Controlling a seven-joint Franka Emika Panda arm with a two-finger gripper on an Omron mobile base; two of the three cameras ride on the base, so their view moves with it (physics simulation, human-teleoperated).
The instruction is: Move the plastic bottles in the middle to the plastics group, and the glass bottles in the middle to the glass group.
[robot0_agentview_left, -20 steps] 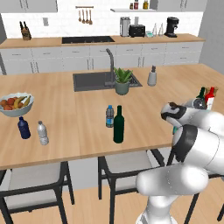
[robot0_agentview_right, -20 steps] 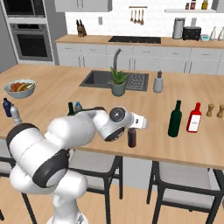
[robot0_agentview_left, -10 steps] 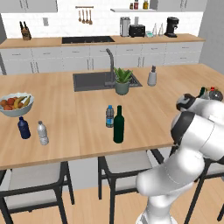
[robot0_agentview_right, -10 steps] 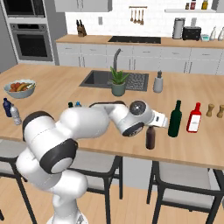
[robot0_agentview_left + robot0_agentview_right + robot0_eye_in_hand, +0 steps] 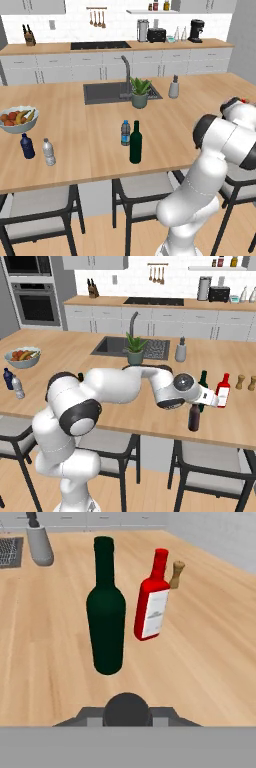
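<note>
My gripper [image 5: 197, 406] is shut on the neck of the slim brown bottle [image 5: 194, 419], held upright low over the counter's right front. In the hand view the bottle's dark round top [image 5: 127, 709] sits between my fingertips. Just beyond it stand the glass group's dark green wine bottle [image 5: 106, 612] and red bottle with a white label [image 5: 152, 599]. At the counter's middle stand a tall green wine bottle [image 5: 135, 142] and a clear water bottle with a blue cap [image 5: 125, 133]. The navy bottle [image 5: 27, 146] and the silvery-clear bottle [image 5: 48, 152] stand at the left.
A fruit bowl [image 5: 19, 119] sits behind the plastics group. The sink [image 5: 107, 92], a potted plant [image 5: 140, 92] and a grey shaker [image 5: 174, 87] are further back. Wooden grinders [image 5: 240, 382] stand right of the red bottle. Stools line the counter's front edge.
My arm has swung right along the counter's front, carrying the brown bottle from near the middle to just in front of the green and red bottles.
</note>
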